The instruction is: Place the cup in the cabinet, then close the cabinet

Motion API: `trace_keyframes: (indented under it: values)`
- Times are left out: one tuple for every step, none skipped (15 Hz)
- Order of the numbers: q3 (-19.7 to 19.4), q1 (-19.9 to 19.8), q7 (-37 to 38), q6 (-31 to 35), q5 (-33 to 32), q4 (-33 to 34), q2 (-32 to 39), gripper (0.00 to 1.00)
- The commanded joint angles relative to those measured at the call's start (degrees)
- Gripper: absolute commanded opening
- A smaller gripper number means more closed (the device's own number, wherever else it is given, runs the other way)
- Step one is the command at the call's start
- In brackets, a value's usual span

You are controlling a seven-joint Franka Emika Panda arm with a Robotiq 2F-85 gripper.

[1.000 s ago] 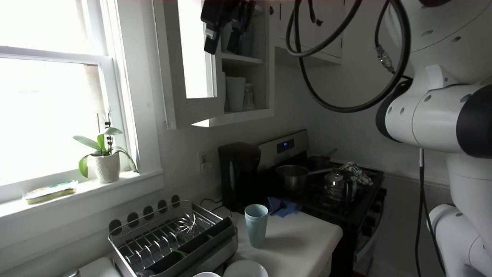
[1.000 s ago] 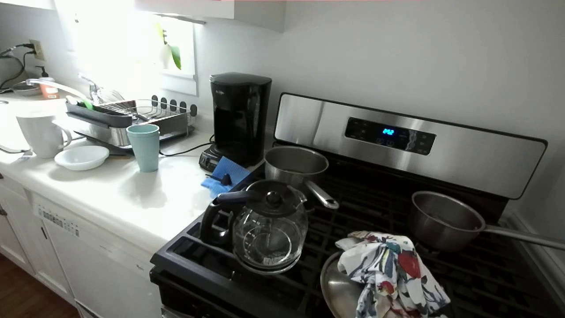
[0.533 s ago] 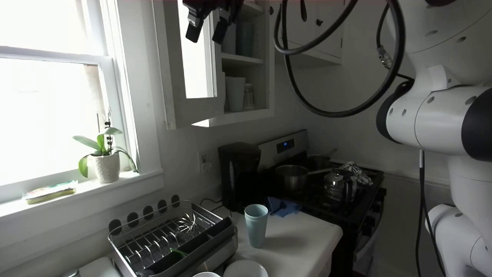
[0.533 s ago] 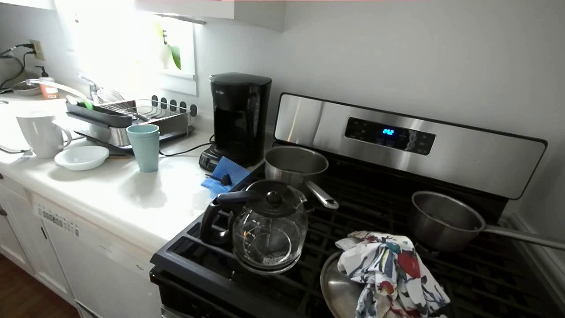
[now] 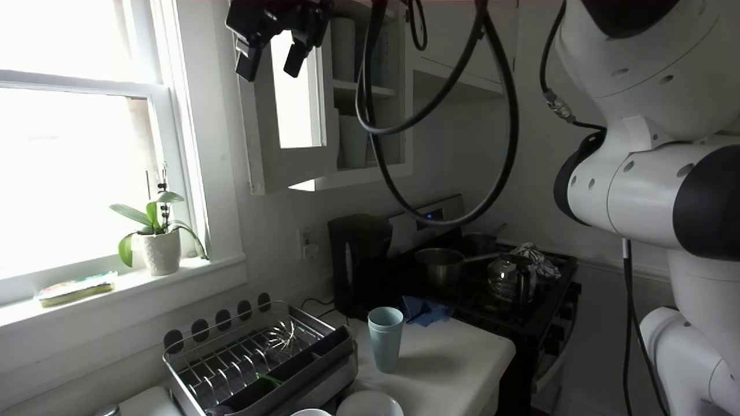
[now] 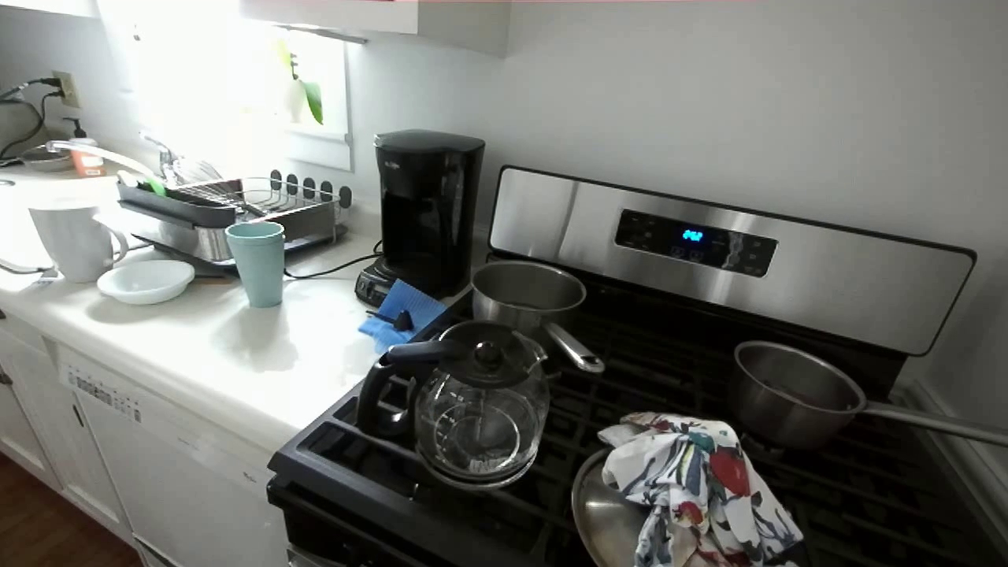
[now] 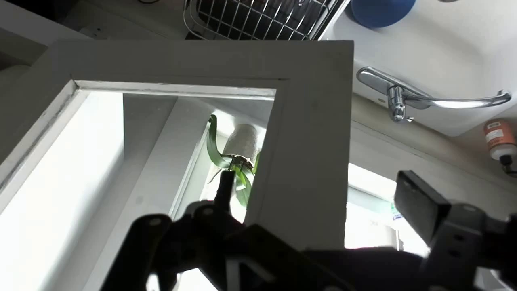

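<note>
Jaws spread and empty, the black gripper (image 5: 269, 70) faces the upright side of the white-framed glass door (image 7: 311, 153); below right of the gripper in an exterior view, the pale cylindrical cup (image 5: 351, 141) seems shelved in the white wall cabinet (image 5: 347, 178).

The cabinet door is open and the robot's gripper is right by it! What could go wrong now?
The open gripper looks close to the cabinet door, so it might bump or scrape it. Since that door isn't shut, a push from the wrong side might only swing it wider. And the dangling cable loops in front of the cabinet in an exterior view, so it could snag on something as the arm moves.
</note>
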Motion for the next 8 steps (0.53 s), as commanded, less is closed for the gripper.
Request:
trace_keyframes:
  values:
    - [-3.35, 4.18, 1.13, 1.28, -4.96, 1.85, 1.27, 1.00]
    - [-4.08, 5.05, 1.21, 1.29, -6.07, 1.87, 1.39, 1.00]
    - [-4.69, 5.78, 1.52, 1.03, -7.11, 1.96, 1.55, 1.00]
    - [-5.25, 6.43, 1.67, 0.77, -8.24, 2.03, 1.67, 1.00]
    - [-5.74, 7.01, 1.98, 0.39, -9.23, 2.11, 1.76, 1.00]
    - [-6.27, 7.46, 2.24, -0.03, -10.35, 2.16, 1.81, 1.00]
    - [-6.64, 7.59, 2.42, -0.17, -11.00, 2.30, 1.93, 1.00]
    - [-7.08, 7.73, 2.55, -0.46, -11.95, 2.35, 2.00, 1.00]
